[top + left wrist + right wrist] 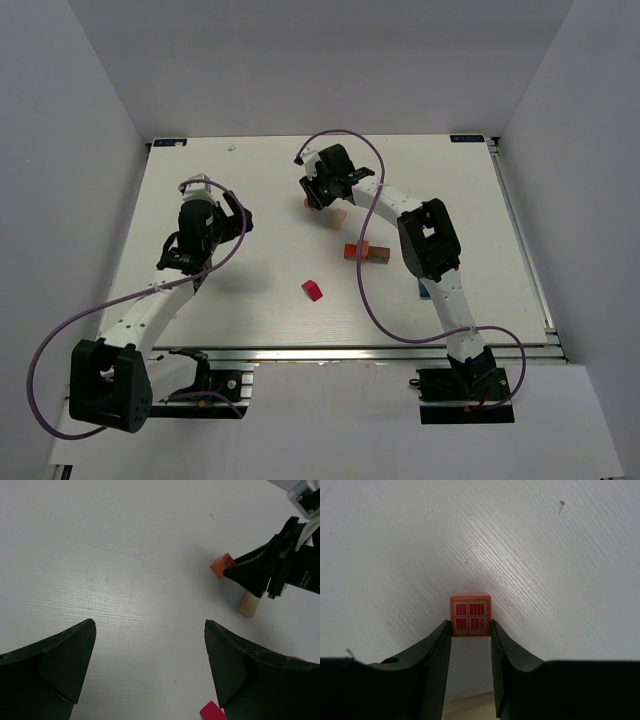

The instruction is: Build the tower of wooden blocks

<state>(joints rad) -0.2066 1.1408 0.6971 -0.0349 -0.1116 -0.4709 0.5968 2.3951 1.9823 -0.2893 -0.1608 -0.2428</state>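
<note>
A pink-orange cube (470,611) with a red window pattern sits on the white table. My right gripper (471,626) is shut on it, a fingertip against each side. In the top view this gripper (317,198) is at the far middle, over the cube (312,205). A tan block (339,217) lies just beside it and shows under the fingers in the right wrist view (470,711). An orange-red block (352,251) and a brown block (376,253) touch mid-table. A magenta-red block (313,290) lies alone. My left gripper (150,625) is open and empty.
A blue block (425,291) peeks out beside the right arm's forearm. The left wrist view shows the right gripper's fingers (252,572), the pink-orange cube (222,565), the tan block (249,604) and the magenta-red block (212,712). Grey walls enclose the table (480,200).
</note>
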